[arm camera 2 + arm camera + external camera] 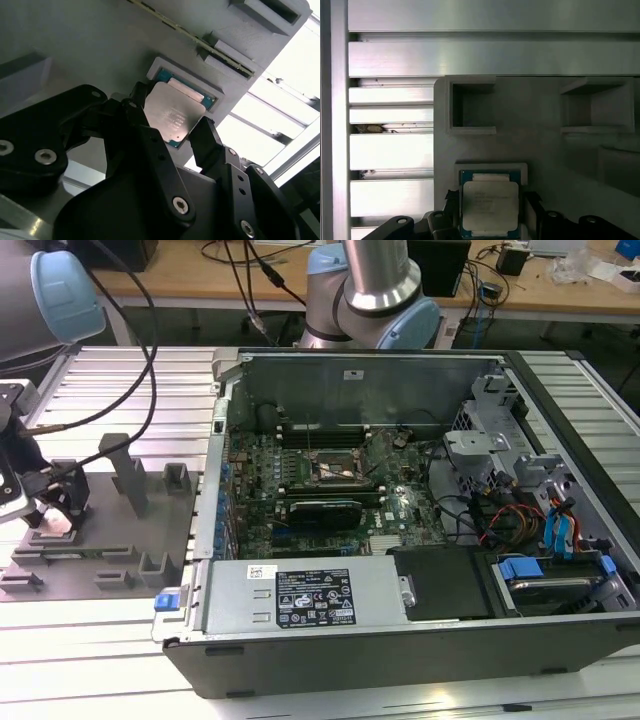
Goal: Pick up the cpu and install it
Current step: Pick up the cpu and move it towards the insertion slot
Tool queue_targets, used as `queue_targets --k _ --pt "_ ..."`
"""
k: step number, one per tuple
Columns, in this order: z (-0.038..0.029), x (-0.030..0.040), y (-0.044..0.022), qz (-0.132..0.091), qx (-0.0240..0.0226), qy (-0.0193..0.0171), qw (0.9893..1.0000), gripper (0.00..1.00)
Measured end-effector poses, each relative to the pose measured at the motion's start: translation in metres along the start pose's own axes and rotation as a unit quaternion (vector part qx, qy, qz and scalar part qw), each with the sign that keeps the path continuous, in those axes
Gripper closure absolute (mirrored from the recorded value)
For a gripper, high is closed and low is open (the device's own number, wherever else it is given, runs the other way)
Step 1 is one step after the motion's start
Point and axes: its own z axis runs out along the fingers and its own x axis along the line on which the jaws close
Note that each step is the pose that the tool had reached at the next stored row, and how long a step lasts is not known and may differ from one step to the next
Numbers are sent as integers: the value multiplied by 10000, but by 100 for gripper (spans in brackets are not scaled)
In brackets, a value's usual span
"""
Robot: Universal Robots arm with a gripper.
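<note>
The cpu [175, 107] [490, 206] is a flat square chip with a silvery top and a green rim, lying in a pale framed recess of the grey fixture plate [110, 540]. My gripper [170, 115] [490, 200] hangs low over it, one black finger beside each of two opposite edges, and the jaws stand part open around the chip. In the exterior view the gripper [55, 505] is at the far left over that plate. The motherboard's cpu socket [335, 472] sits inside the open computer case [400, 640], well to the exterior view's right.
Grey upright holders [130, 475] stand on the fixture plate near the gripper. A long black expansion card [320, 510] lies just in front of the socket. Drive bays and cables [540, 530] fill the case's right side. Ribbed aluminium table [90, 660] surrounds everything.
</note>
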Motion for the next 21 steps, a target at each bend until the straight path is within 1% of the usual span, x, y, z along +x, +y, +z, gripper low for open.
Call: queue_targets --k 3,14,15,16,21 --pt "21 1 0 0 -1 -1 10000 38" --pt "22 -2 0 0 0 1 10000 38" --pt "22 -3 0 0 0 1 10000 40" --pt "22 -3 0 1 0 1 10000 45" --pt "19 -4 0 0 0 1 10000 45"
